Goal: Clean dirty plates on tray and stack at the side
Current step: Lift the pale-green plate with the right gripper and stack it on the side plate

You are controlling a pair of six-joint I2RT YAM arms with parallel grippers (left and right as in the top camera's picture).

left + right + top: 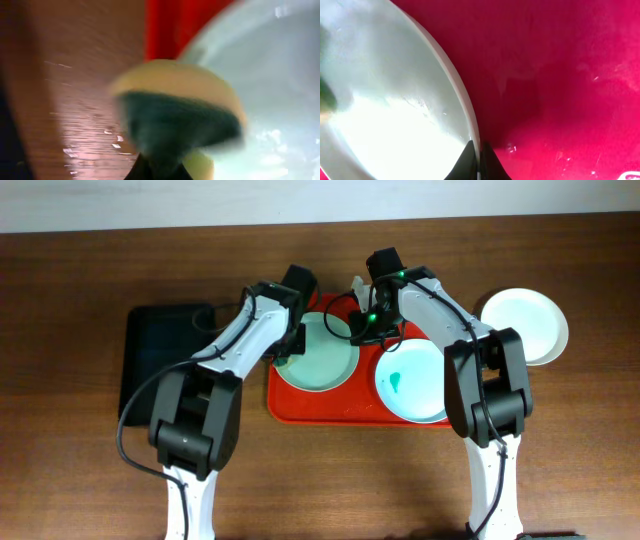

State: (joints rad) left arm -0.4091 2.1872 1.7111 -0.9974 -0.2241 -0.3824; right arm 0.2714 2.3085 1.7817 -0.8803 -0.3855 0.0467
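Observation:
The red tray [330,408] holds two pale plates. The left plate [318,355] looks clean. The right plate [425,385] has a teal smudge [398,381]. A third white plate [524,325] lies on the table to the right of the tray. My left gripper [288,348] is shut on a yellow and dark green sponge [175,100] at the left plate's left edge [280,75]. My right gripper [478,160] is shut on that plate's right rim [465,115], over the red tray floor [560,75]; it also shows in the overhead view [362,332].
A narrow black tray [165,355] lies on the brown wooden table [70,300], left of the red tray. A small pale part of my right gripper shows between the arms. A light wall runs along the table's far edge.

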